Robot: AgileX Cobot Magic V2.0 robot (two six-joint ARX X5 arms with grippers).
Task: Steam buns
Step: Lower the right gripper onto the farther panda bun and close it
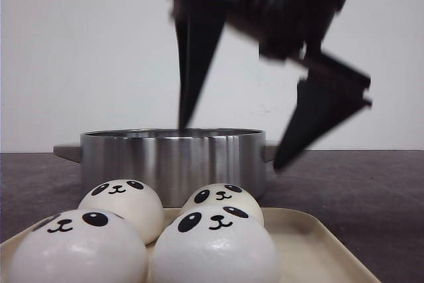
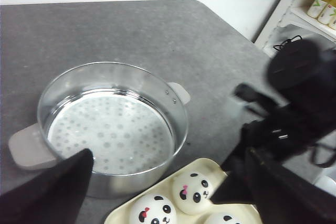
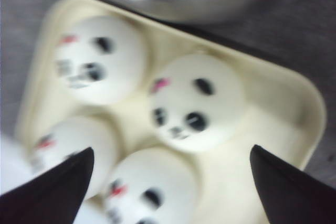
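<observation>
Dark grey speckled tabletop [image 2: 105,30], round stainless steel steamer pot with perforated base [image 2: 113,129] on it, cream rounded plastic tray [image 1: 318,243] just beside the pot

Front view low at table height, close behind the tray [image 1: 318,243], facing the pot [image 1: 173,162], left wrist high above pot, right wrist close over tray, all sharing tray.

You have four buns [image 1: 171,233] low in the front frame, left of centre: smooth white domes with black panda eyes, ears, a small nose and a smile, sitting upright with faces toward the camera. Two sit in front, two behind, packed close (the right wrist view, though blurred, shows a small red mark on each).
</observation>
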